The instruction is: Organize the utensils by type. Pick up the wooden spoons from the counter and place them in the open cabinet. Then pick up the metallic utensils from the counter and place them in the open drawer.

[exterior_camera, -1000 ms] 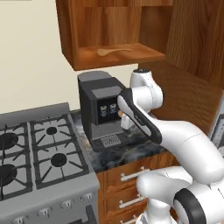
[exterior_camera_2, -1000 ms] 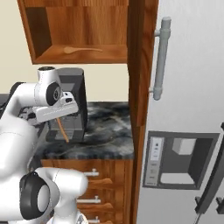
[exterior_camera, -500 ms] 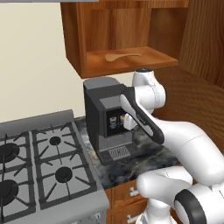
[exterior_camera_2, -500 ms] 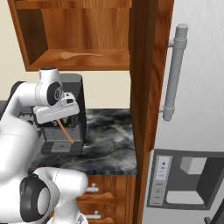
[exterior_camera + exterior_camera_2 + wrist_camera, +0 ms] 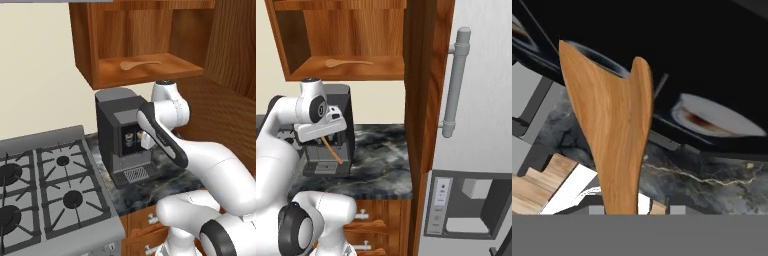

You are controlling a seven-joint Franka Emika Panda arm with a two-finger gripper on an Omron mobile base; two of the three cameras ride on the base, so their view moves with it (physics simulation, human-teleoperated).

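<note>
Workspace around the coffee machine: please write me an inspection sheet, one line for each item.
Surface: dark veined marble counter, bare beside the machine.
Job's things: one wooden spoon lies on the shelf of the open cabinet; a second wooden utensil, notched at its wide end, is held in the gripper.
Clutter: black coffee machine on the counter.
Grippers: gripper shut on the wooden utensil, in front of the coffee machine.
Cables: nothing seen.
Surroundings: gas stove left of the counter; grey fridge to the right; drawers below.
</note>
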